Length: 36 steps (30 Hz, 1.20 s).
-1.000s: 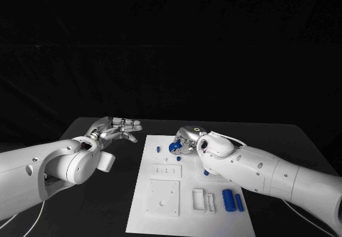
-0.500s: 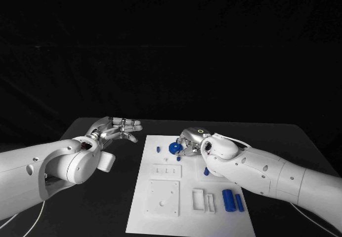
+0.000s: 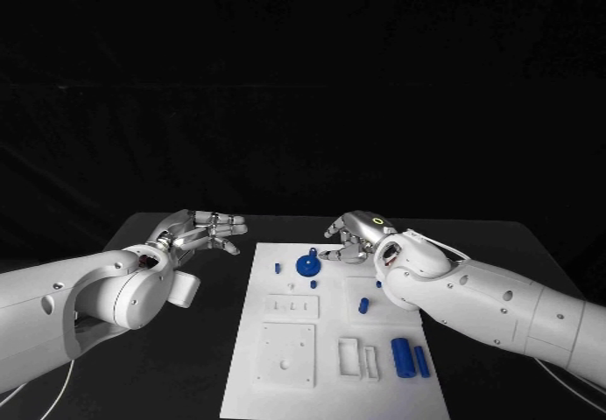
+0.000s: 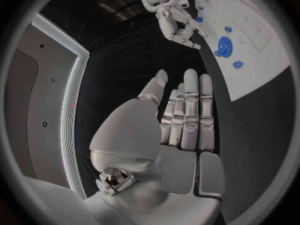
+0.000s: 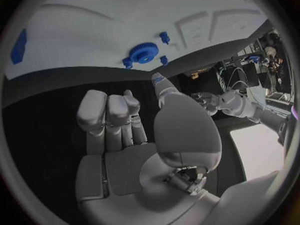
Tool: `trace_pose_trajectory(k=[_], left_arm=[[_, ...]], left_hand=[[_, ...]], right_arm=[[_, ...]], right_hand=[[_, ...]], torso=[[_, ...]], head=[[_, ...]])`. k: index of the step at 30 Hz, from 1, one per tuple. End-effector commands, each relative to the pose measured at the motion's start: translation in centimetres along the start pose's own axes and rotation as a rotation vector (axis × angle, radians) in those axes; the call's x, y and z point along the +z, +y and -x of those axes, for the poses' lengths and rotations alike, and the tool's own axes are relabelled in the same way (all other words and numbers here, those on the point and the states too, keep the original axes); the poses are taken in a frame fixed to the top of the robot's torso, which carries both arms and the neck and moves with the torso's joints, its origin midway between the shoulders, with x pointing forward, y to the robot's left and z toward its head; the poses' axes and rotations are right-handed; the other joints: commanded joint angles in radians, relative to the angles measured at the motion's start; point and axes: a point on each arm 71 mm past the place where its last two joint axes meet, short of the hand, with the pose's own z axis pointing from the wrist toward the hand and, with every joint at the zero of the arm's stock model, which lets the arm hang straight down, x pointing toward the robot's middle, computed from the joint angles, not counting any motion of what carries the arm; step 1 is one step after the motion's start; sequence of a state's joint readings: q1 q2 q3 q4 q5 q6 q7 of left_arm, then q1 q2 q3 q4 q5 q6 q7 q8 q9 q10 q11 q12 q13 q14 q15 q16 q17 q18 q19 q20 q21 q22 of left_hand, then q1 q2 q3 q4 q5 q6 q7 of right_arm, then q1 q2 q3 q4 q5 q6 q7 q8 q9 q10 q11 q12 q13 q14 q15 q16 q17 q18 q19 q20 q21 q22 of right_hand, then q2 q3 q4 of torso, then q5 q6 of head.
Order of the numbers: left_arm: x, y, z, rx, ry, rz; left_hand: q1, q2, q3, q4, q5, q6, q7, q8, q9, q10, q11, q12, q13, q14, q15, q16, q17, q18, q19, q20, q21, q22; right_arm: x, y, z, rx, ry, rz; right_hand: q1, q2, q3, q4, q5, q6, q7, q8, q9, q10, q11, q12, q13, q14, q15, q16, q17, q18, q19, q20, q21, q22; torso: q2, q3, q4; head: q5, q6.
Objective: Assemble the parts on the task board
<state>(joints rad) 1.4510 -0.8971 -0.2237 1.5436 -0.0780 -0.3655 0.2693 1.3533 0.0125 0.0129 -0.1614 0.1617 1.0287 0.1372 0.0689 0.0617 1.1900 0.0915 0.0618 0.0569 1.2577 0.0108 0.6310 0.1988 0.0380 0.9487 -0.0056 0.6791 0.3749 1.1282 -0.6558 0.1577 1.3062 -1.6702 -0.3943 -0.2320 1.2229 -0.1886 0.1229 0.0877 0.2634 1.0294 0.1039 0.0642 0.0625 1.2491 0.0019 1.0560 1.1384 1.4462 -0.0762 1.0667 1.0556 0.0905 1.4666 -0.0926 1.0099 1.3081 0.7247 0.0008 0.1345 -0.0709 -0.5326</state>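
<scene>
White rectangular task board (image 3: 331,367) is lying mid-table. Near end: two blue cylindrical parts (image 3: 409,356) are lying side by side, just right of two white slotted blocks. Mid-board: a small blue peg (image 3: 363,304) is sitting alone. Far end: a blue toothed gear (image 3: 308,263) is sitting on the board with tiny blue pieces just beside it. Right hand (image 3: 355,236) is hovering just right of the gear, fingers curled in, holding nothing. Left hand (image 3: 202,231) is hovering off the board's left edge, fingers extended, empty.
</scene>
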Motion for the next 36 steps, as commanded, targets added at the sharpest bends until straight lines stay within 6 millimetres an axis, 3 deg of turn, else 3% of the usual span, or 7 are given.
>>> trace_pose_trajectory(k=[1, 5, 7, 13, 22, 30, 36], left_arm=[[0.0, -0.2, 0.0, 0.000, 0.008, -0.010], [0.0, -0.1, 0.1, 0.000, 0.008, -0.010], [0.0, -0.1, 0.1, 0.000, 0.010, -0.010], [0.0, -0.1, 0.1, 0.004, 0.017, -0.010], [0.1, -0.1, 0.2, 0.010, 0.019, -0.012], [0.1, -0.1, 0.4, 0.012, 0.017, -0.014], [0.2, -0.1, 0.3, 0.013, 0.018, -0.015]], left_hand=[[0.004, 0.003, -0.004, 0.005, -0.003, -0.005, 0.001, -0.005, 0.002, -0.006, 0.000, -0.003, 0.002, -0.005, 0.001, -0.004, -0.001, 0.015, -0.006, 0.000, 0.003, -0.001], [0.006, 0.001, -0.003, 0.005, -0.003, -0.005, 0.001, -0.005, 0.002, -0.005, 0.000, -0.003, 0.002, -0.006, 0.001, -0.005, -0.002, 0.014, -0.007, 0.000, 0.005, -0.003], [0.006, 0.001, -0.003, 0.005, -0.003, -0.005, 0.001, -0.005, 0.002, -0.005, 0.000, -0.003, 0.002, -0.006, 0.001, -0.005, -0.002, 0.014, -0.007, 0.000, 0.005, -0.003], [0.007, 0.003, -0.001, 0.004, -0.003, -0.002, -0.001, -0.004, 0.002, 0.009, -0.004, -0.003, 0.002, -0.007, 0.000, -0.004, -0.001, 0.013, -0.009, 0.000, 0.007, -0.002], [0.007, 0.003, 0.000, 0.002, -0.003, -0.002, -0.001, -0.005, 0.002, 0.013, -0.005, -0.003, 0.002, -0.009, -0.001, -0.005, -0.002, 0.012, -0.011, -0.001, 0.007, -0.002], [0.006, 0.001, 0.001, 0.000, -0.003, -0.003, 0.000, -0.005, 0.002, 0.001, -0.001, -0.003, 0.002, -0.010, 0.001, -0.006, -0.003, 0.011, -0.014, 0.000, 0.008, -0.002], [0.006, 0.000, 0.001, -0.001, -0.003, -0.003, 0.000, -0.005, 0.002, -0.001, -0.001, -0.003, 0.001, -0.010, 0.001, -0.006, -0.003, 0.012, -0.014, 0.000, 0.008, -0.002]], right_arm=[[-0.6, -1.0, 0.7, 0.090, 0.040, 0.004], [-1.5, -2.9, 1.6, 0.127, 0.105, 0.014], [-2.0, -4.0, 1.9, 0.137, 0.132, 0.016], [-3.0, -7.1, 2.5, 0.146, 0.176, 0.001], [-4.1, -11.4, 2.9, 0.158, 0.189, -0.059], [-4.7, -12.8, 2.2, 0.170, 0.206, -0.084], [-4.7, -13.5, 1.8, 0.179, 0.210, -0.102]], right_hand=[[0.023, 0.010, 0.006, -0.013, -0.005, 0.006, 0.001, -0.002, 0.000, -0.002, 0.001, -0.001, -0.001, 0.001, 0.008, 0.000, -0.003, -0.003, 0.048, 0.006, 0.002, 0.128], [0.098, 0.037, 0.064, -0.078, -0.030, 0.038, -0.001, -0.003, 0.000, -0.002, -0.002, 0.001, 0.001, 0.000, 0.004, -0.002, -0.003, -0.005, 0.045, 0.004, 0.001, 0.129], [0.090, 0.032, 0.117, -0.125, -0.028, 0.047, -0.003, -0.003, 0.000, 0.001, -0.005, 0.003, 0.004, 0.001, 0.004, -0.002, 0.000, -0.008, 0.043, 0.002, 0.002, 0.129], [0.087, 0.034, 0.117, -0.181, -0.004, 0.049, -0.002, -0.002, 0.000, 0.002, -0.004, 0.004, 0.006, 0.001, 0.004, -0.001, 0.007, -0.011, 0.041, 0.001, 0.008, 0.129], [0.092, 0.034, 0.082, -0.196, 0.015, 0.026, 0.003, -0.002, 0.000, -0.002, 0.000, -0.003, 0.001, 0.001, 0.007, -0.005, 0.009, -0.008, 0.039, 0.004, 0.009, 0.129], [0.106, 0.037, 0.040, -0.199, 0.019, -0.018, 0.011, -0.002, 0.000, -0.018, 0.005, -0.020, -0.013, -0.001, 0.011, -0.018, 0.005, -0.005, 0.035, 0.008, -0.003, 0.127], [0.110, 0.035, 0.026, -0.199, 0.020, -0.083, 0.016, -0.005, -0.003, -0.023, 0.008, -0.024, -0.018, -0.001, 0.013, -0.023, 0.003, -0.004, 0.034, 0.011, -0.008, 0.126]], torso=[[0.000, 0.0029, -0.0089], [0.000, 0.0038, -0.0132], [0.001, 0.0055, -0.0179], [0.001, 0.0118, -0.0236], [0.001, 0.0111, -0.0218], [0.002, 0.0106, -0.0208], [0.001, 0.0065, -0.0200]], head=[[-0.002, 0.003], [-0.004, 0.003], [-0.005, 0.005], [-0.004, 0.007], [-0.013, 0.002], [-0.018, 0.000], [-0.020, 0.000]])
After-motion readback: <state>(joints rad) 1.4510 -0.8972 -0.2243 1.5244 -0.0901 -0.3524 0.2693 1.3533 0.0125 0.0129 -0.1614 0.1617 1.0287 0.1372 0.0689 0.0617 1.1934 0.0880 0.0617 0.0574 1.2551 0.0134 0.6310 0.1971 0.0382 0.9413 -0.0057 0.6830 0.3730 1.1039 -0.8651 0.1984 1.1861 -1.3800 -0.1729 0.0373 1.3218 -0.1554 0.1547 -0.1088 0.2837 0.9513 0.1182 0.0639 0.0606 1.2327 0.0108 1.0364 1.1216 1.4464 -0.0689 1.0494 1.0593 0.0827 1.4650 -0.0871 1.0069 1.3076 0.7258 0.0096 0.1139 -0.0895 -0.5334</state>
